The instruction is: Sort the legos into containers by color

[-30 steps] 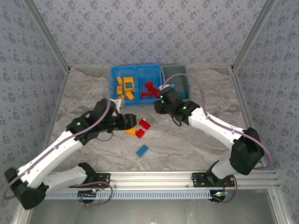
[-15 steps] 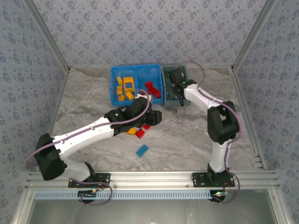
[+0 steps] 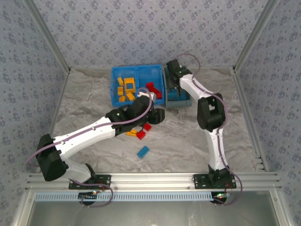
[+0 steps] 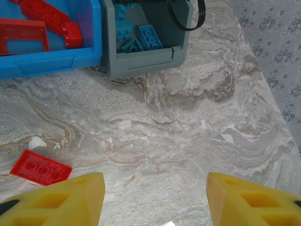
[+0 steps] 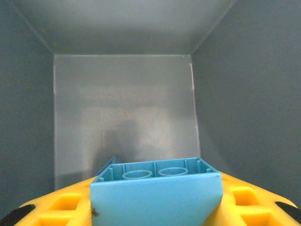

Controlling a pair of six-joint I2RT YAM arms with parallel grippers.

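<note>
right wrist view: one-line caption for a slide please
Right hand holds a light blue lego down inside the grey bin.

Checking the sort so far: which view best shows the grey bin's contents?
Left wrist: it looks into the grey bin, blue bricks plain inside. From the top, the right arm covers much of it. The right wrist sees inner walls behind a held blue brick.
</note>
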